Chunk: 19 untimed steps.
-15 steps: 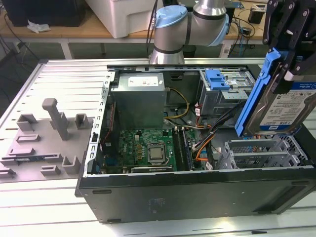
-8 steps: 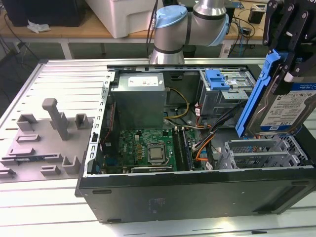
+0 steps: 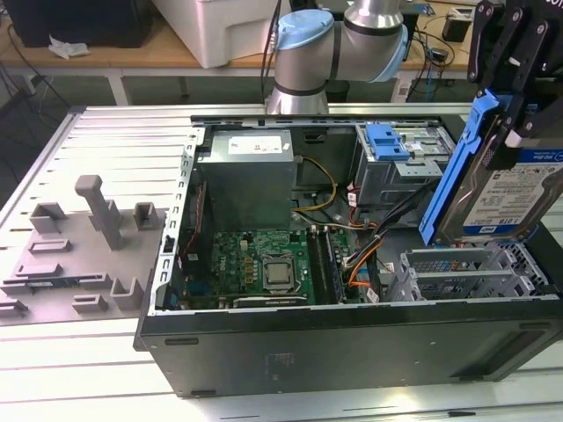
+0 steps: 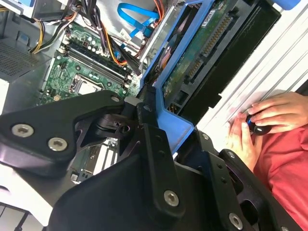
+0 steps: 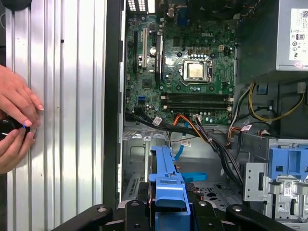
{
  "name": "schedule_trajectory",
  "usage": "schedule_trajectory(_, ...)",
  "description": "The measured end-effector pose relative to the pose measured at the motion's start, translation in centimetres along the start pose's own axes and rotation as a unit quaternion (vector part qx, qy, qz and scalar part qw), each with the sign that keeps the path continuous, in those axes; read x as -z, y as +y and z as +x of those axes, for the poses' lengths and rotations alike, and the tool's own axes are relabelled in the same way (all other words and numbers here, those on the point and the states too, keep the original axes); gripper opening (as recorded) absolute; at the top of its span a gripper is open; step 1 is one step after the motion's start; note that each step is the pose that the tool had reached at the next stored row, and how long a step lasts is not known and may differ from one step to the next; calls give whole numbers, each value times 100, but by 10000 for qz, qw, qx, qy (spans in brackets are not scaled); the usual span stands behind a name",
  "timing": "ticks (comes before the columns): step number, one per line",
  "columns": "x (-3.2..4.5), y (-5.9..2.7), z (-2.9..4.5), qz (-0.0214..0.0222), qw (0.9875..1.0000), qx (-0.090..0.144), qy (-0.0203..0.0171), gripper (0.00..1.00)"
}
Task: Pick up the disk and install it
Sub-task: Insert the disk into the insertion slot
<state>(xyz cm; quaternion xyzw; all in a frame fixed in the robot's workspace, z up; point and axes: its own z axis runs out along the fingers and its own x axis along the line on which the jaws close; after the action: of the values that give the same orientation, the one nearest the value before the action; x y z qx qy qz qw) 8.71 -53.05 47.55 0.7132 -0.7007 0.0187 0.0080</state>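
In the exterior view the disk (image 3: pixel 515 198), silver with a blue-and-white label and a blue carrier rail (image 3: pixel 453 171), hangs tilted on edge above the silver drive bay (image 3: pixel 466 268) at the right end of the open computer case. My black gripper (image 3: pixel 503 119) is shut on its upper end. The second wrist view shows the disk's green circuit-board underside (image 4: pixel 192 62) in the blue carrier, with my gripper (image 4: pixel 159 125) clamped on the carrier's end. Seen end-on in the first wrist view, the disk (image 5: pixel 166 178) is held by my gripper (image 5: pixel 166 214) over the bay floor (image 5: pixel 139 163).
Inside the case lie the motherboard (image 3: pixel 264 264), the grey power supply (image 3: pixel 244 176), loose cables (image 3: pixel 365 251) and a blue latch on a second cage (image 3: pixel 387 141). Grey fixtures (image 3: pixel 97 211) stand on the slatted table at the exterior view's left. A person's hands (image 5: pixel 14 110) rest beside the case.
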Motion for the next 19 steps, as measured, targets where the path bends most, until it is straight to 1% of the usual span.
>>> schedule_trajectory(1, 0, 0, 3, 0, 10000, -9, -1, 37)
schedule_trajectory(2, -1, 1, 6, 0, 10000, -15, -10, 37)
schedule_trajectory(5, -3, 1, 16, 2, 10000, -35, -66, 37)
schedule_trajectory(9, -8, 1, 29, 3, 9999, -57, -95, 37)
schedule_trajectory(12, -11, 1, 33, 8, 9999, -64, -133, 37)
schedule_trajectory(13, -11, 1, 34, 13, 9999, -66, -154, 37)
schedule_trajectory(14, -13, 1, 35, 16, 9998, -68, -163, 37)
schedule_trajectory(19, -18, 10, 36, 20, 9998, -72, -164, 37)
